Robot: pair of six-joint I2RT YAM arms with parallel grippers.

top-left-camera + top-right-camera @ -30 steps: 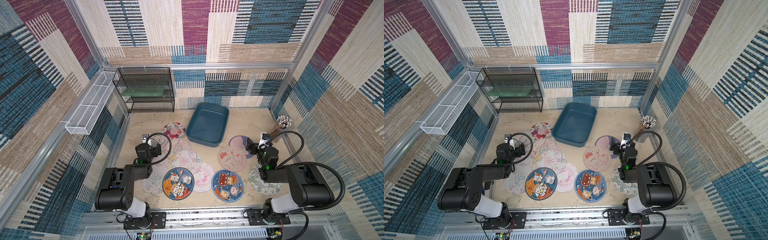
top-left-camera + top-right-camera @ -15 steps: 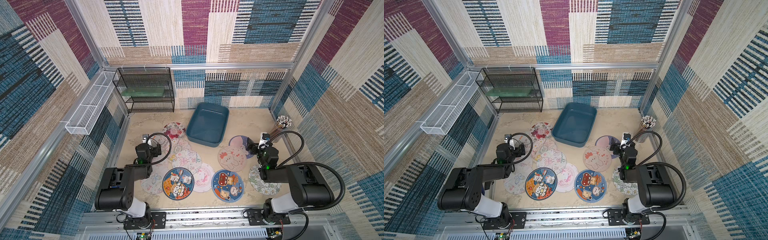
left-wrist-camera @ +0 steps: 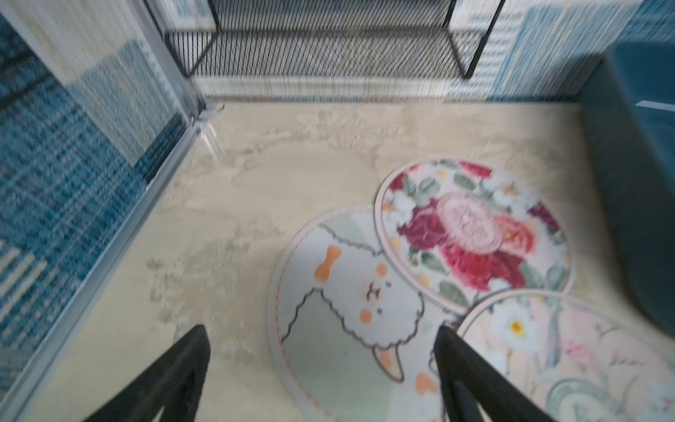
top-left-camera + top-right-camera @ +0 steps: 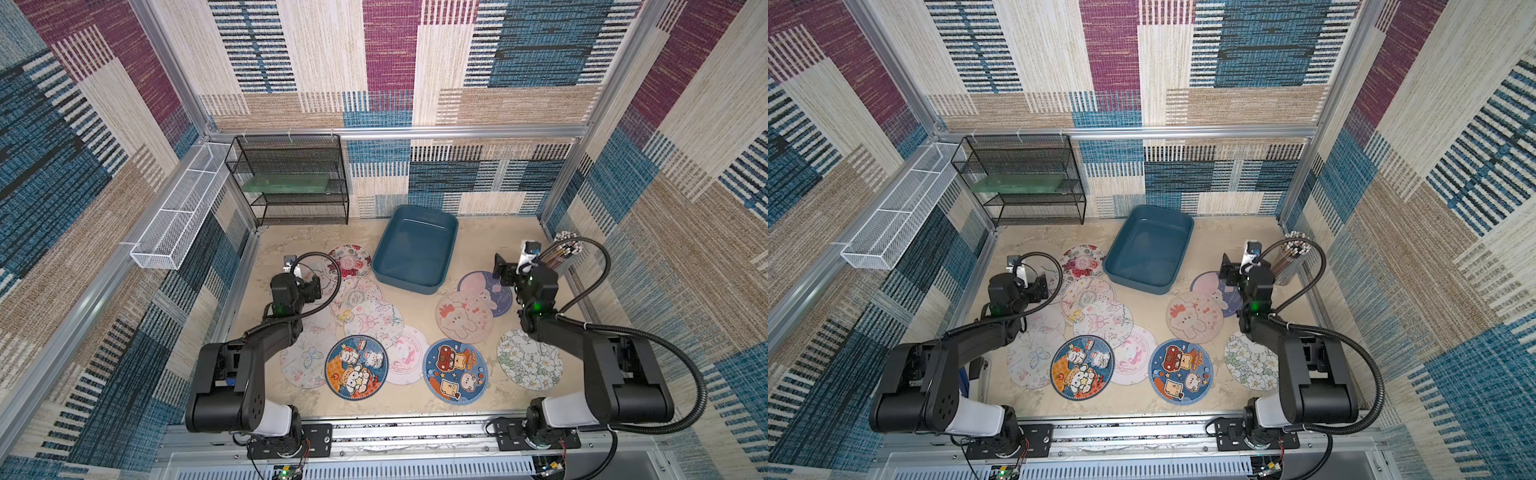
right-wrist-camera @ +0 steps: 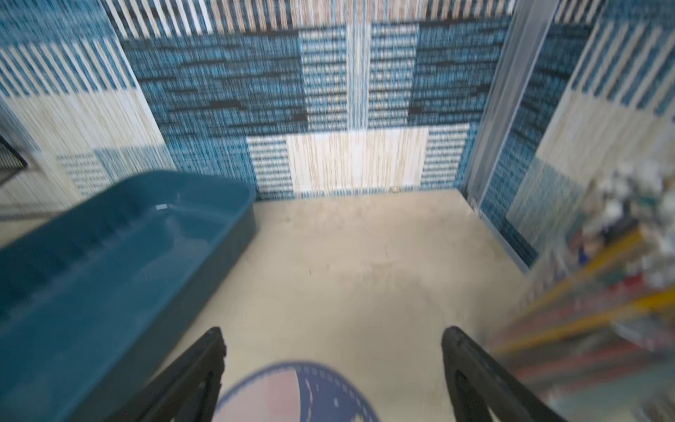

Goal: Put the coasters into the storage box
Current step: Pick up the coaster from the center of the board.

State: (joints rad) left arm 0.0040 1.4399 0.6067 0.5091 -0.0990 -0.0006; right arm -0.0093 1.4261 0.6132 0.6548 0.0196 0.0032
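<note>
- We see a dark blue-green storage box.
- We see red and pink roses on the flower coaster.
- We see a white woolly animal on the green coaster.
- We see blue, purple and cream striped walls.

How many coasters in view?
12 coasters: eight overlapping by the left arm, four by the right arm. None in the storage box. Others may hide underneath.
</note>
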